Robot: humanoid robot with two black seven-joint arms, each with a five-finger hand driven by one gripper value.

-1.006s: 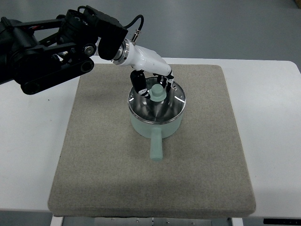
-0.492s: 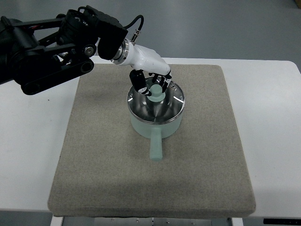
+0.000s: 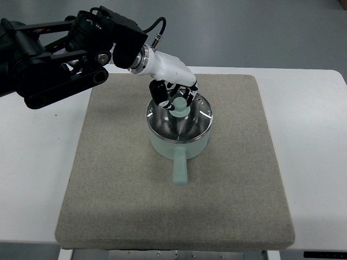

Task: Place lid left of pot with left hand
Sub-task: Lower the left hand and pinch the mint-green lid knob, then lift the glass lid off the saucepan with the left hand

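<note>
A pale green pot stands on the grey mat, its handle pointing toward the near edge. A glass lid with a metal rim covers it and carries a pale green knob. My left hand reaches in from the upper left on a black arm with a white wrist. Its dark fingers are curled around the knob from the far side. The lid looks slightly shifted to the left on the pot's rim. No right hand shows.
The grey felt mat covers most of a white table. Bare mat lies left of the pot. The bulky black left arm hangs over the table's upper-left corner.
The fingers have drawn in tighter on the knob, and the lid has edged a little to the left and up. The pot has stayed where it was.
</note>
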